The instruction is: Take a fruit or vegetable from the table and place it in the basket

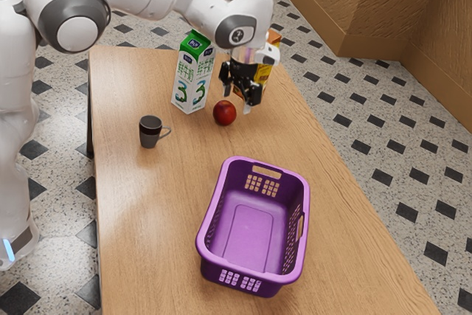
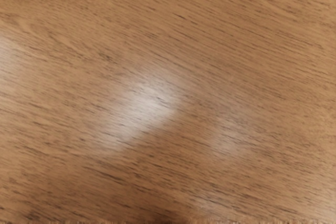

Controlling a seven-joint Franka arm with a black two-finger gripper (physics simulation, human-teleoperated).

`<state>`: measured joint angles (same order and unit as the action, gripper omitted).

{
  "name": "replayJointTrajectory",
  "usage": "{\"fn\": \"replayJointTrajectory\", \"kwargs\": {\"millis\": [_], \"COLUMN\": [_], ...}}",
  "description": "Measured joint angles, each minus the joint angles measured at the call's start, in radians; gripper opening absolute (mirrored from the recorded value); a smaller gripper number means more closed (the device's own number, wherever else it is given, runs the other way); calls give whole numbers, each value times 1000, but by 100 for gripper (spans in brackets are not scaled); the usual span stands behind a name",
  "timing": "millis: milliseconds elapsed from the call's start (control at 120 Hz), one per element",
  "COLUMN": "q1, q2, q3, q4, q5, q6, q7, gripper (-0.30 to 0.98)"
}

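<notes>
Black gripper (image 1: 237,99), fingers set wide, hung near the red apple (image 1: 224,113), purple basket (image 1: 253,226) stood farther from the table's (image 1: 122,97) far edge

Wood and plastic
Glossy, grained wood is seen on the table (image 1: 133,219); smooth plastic on the basket (image 1: 247,237).

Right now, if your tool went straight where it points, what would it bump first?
Probably the wooden table. The red fruit looks close beside my tool, so I might brush it; depth is unclear.
</notes>
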<state>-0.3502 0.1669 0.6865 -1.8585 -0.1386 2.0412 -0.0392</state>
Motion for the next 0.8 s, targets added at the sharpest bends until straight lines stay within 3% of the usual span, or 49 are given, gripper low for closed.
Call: {"fn": "replayJointTrajectory", "kwargs": {"millis": [800], "q1": [14], "q2": [1], "q3": [-2], "q4": [-59], "q5": [-33], "q6": [-11], "q7": [42], "gripper": [69]}}
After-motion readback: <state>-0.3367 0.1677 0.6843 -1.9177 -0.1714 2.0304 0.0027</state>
